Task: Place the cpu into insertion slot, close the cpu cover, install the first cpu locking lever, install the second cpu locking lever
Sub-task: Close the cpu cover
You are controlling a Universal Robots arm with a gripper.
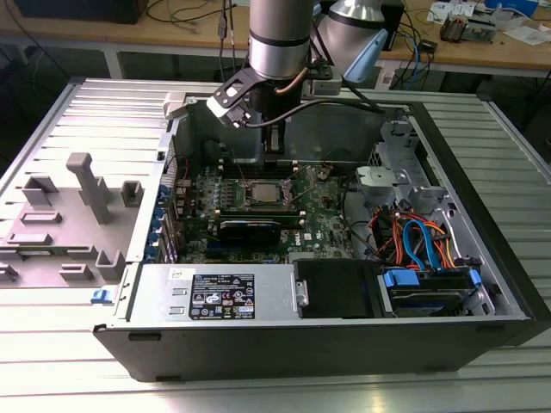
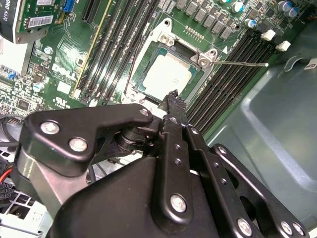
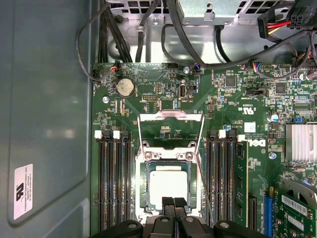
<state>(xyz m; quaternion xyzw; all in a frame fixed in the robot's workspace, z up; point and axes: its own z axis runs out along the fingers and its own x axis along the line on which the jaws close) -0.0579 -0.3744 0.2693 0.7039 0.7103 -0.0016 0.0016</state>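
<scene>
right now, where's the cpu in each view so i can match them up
First wrist view: cpu lies in the insertion slot, beside the open cpu cover.
Second wrist view: cpu seated in the insertion slot.
Exterior view: cpu in the insertion slot, slightly above the picture's centre.
Shared landmark: black memory slots flank the insertion slot on both sides.

The arm [image 1: 277,39] comes straight down from above with its silver wrist upright, and the black gripper [image 1: 274,142] below points downward, its two slim fingertips [image 3: 168,202] pressed together in the first wrist view, without a gap, holding nothing.
</scene>
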